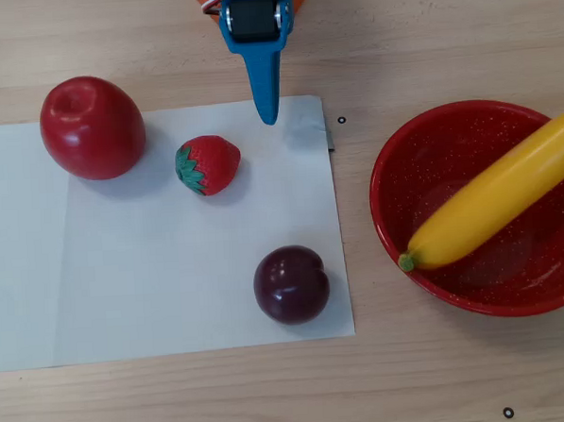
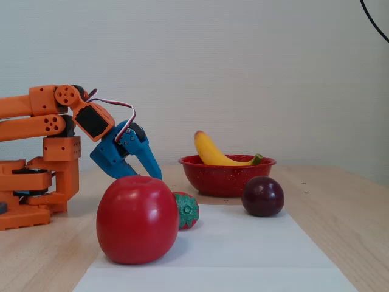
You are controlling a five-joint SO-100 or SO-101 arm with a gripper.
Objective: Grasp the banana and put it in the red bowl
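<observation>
The banana (image 1: 497, 203) lies inside the red bowl (image 1: 393, 158), its long axis running diagonally in the overhead view: green stem tip down at the bowl's lower-left rim, the other end rising up-right over the far rim and out of the picture. The end effector (image 1: 268, 115) hangs well apart from the bowl, to its upper left, tip pointing down above the edge of the white paper (image 1: 154, 303) on the bench (image 1: 273, 400). It holds nothing, and its blue fingers look spread apart. Only the fixed view shows the banana's (image 2: 213, 153) orange-blushed end standing above the bowl (image 2: 226, 176) and the folded orange arm (image 2: 42, 125).
</observation>
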